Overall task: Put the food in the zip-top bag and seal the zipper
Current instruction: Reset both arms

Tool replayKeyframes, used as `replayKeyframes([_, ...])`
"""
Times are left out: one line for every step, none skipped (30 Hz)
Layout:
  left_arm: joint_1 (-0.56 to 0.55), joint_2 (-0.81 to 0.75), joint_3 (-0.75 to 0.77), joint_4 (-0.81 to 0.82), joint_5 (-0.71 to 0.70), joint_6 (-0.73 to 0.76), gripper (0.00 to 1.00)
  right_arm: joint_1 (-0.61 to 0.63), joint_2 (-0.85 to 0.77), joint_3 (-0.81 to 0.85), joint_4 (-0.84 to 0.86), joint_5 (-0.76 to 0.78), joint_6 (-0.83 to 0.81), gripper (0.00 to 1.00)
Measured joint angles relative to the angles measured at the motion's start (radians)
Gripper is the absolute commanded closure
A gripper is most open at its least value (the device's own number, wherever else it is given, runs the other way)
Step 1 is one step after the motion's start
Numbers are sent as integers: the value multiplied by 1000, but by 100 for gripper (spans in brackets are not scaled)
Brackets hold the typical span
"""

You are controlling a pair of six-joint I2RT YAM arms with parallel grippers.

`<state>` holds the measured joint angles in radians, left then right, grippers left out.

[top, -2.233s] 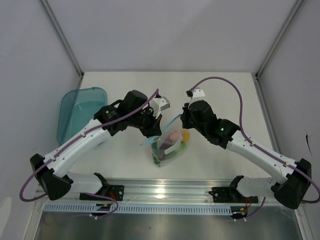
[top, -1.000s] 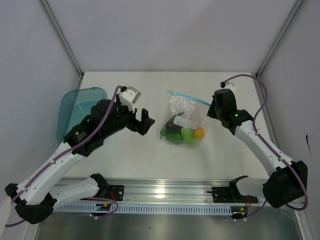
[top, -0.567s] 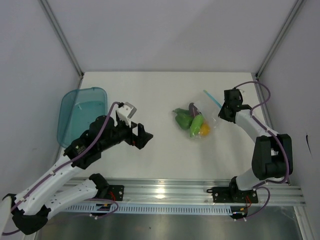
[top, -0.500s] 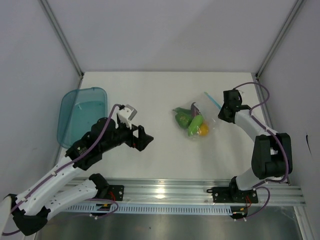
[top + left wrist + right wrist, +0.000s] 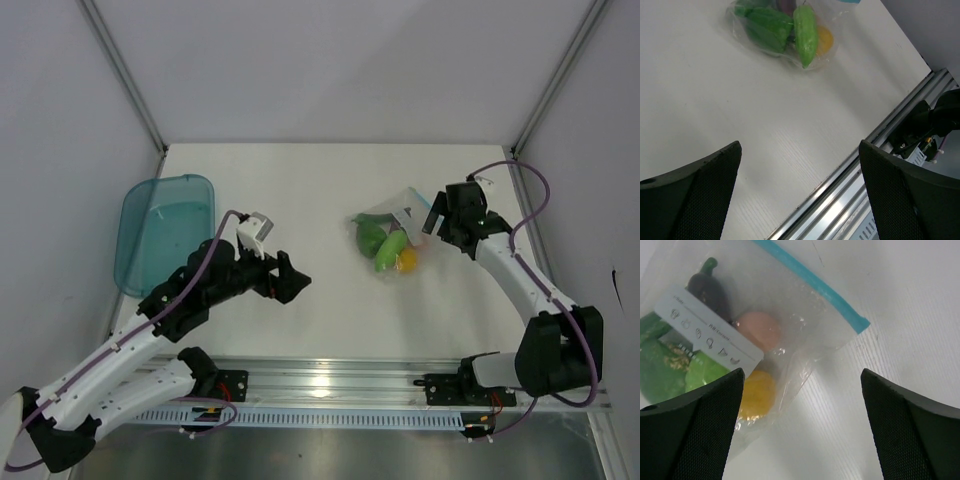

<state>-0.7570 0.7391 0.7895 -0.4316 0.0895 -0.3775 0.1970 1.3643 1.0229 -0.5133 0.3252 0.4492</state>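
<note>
The zip-top bag [image 5: 392, 236] lies on the white table right of centre, with the food inside. In the right wrist view I see the bag [image 5: 805, 335] holding a purple eggplant [image 5: 710, 287], a pinkish piece [image 5: 758, 330], a yellow fruit [image 5: 757, 394] and green pieces [image 5: 670, 377]. The light blue zipper [image 5: 810, 282] lies flat and straight along the bag's far edge. My right gripper [image 5: 800, 425] [image 5: 436, 222] hovers open just right of the bag, holding nothing. My left gripper [image 5: 294, 279] [image 5: 800, 190] stands open well to the bag's left, where the bag [image 5: 785, 30] shows ahead.
A translucent teal tub [image 5: 165, 230] sits at the table's left edge. The aluminium rail [image 5: 330, 380] [image 5: 875, 170] runs along the near edge by the arm bases. Grey walls close in the sides and back.
The right gripper has opened and let go of the bag, which now rests flatter on the table. The left arm has barely shifted and stays open.
</note>
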Motion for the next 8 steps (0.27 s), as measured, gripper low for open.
replayKeyframes([5, -4, -4, 3, 5, -8, 0, 18, -25, -2, -17, 10, 11, 0])
replayKeyframes([11, -8, -10, 5, 13, -15, 1, 35, -48, -4, -36, 18, 23, 1])
replayKeyframes([19, -13, -16, 6, 22, -21, 1, 58, -68, -7, -54, 25, 35, 1])
replayKeyframes([31, -17, -23, 7, 35, -28, 1, 85, -89, -13, -69, 35, 51, 1])
replayKeyframes([43, -22, -31, 10, 48, -37, 0, 114, -110, -21, -82, 39, 62, 0])
replayKeyframes([54, -26, -38, 13, 59, -44, 1, 151, -134, -32, -96, 43, 77, 1])
replayKeyframes([71, -31, -48, 19, 78, -53, 1, 192, -159, -46, -105, 50, 91, 1])
replayKeyframes([84, -36, -58, 26, 93, -63, 1, 229, -183, -60, -114, 57, 104, 0])
